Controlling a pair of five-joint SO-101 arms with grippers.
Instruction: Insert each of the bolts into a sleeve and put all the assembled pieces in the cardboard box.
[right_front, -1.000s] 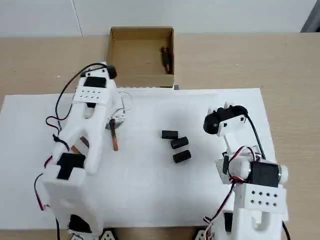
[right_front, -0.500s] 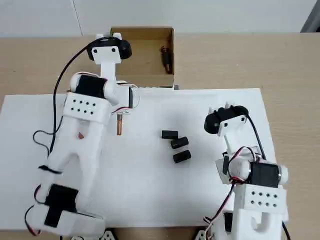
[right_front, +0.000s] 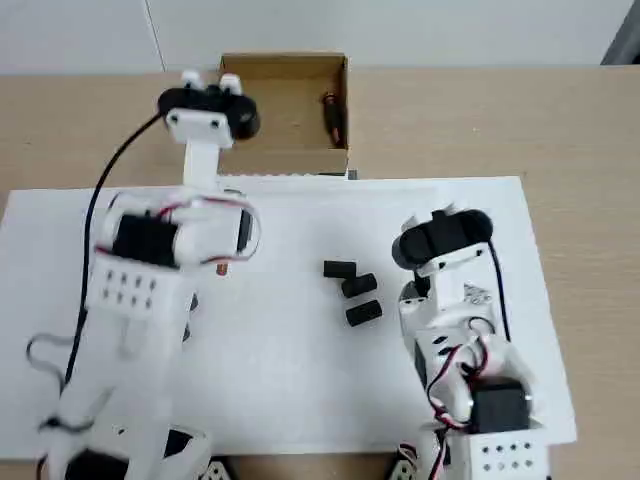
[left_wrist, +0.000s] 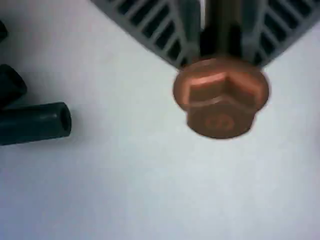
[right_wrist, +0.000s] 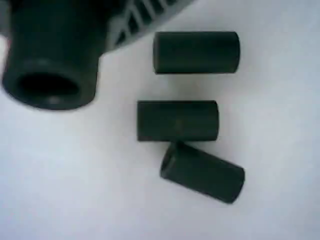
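Sleeves: 4 black. Three lie close together on the white sheet (right_front: 300, 400): upper sleeve (right_front: 340, 269), middle sleeve (right_front: 359, 285), lower sleeve (right_front: 364, 313). The fourth sleeve (right_wrist: 50, 55) is up in the right gripper (right_wrist: 95, 35), jaws closed on it, above and beside the group. Bolts: more than 1 loose copper bolt (left_wrist: 221, 97), others on the sheet partly hidden under the left arm, and one clamped by its shank in the left gripper (left_wrist: 220, 45), head out, over the sheet well apart from the three sleeves. Containers: 1 cardboard box (right_front: 232, 110) on the table (right_front: 580, 120) past the sheet's far edge. It holds 1 assembled piece (right_front: 332, 112), against the box's right wall.
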